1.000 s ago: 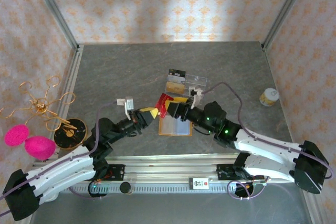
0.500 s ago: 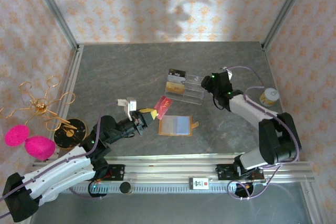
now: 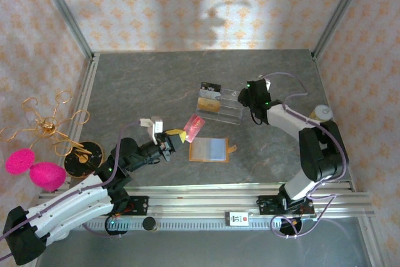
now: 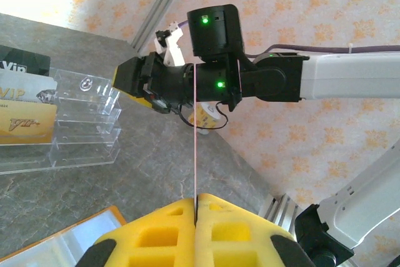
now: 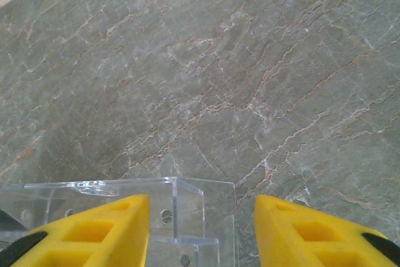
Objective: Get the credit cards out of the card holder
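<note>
Nearest, an aluminium rail [image 3: 206, 207] runs along the bench [image 3: 144, 85] edge, just this side of the card holder [image 3: 209, 149], which lies open on the grey, veined, stone-look top. Just beyond the card holder's left corner, the left end effector [image 3: 181, 134] pinches a red credit card [image 3: 195, 126], apart from the holder. Farther beyond, the right end effector [image 3: 249, 99] hangs with fingers spread over a clear acrylic stand [image 3: 226, 105]. Behind, peach patterned wallpaper [image 3: 187, 10] closes the room.

Card holder [image 3: 209, 149] on table [image 3: 144, 85], stand [image 3: 226, 105] behind it, credit card [image 3: 194, 126] to left.
</note>
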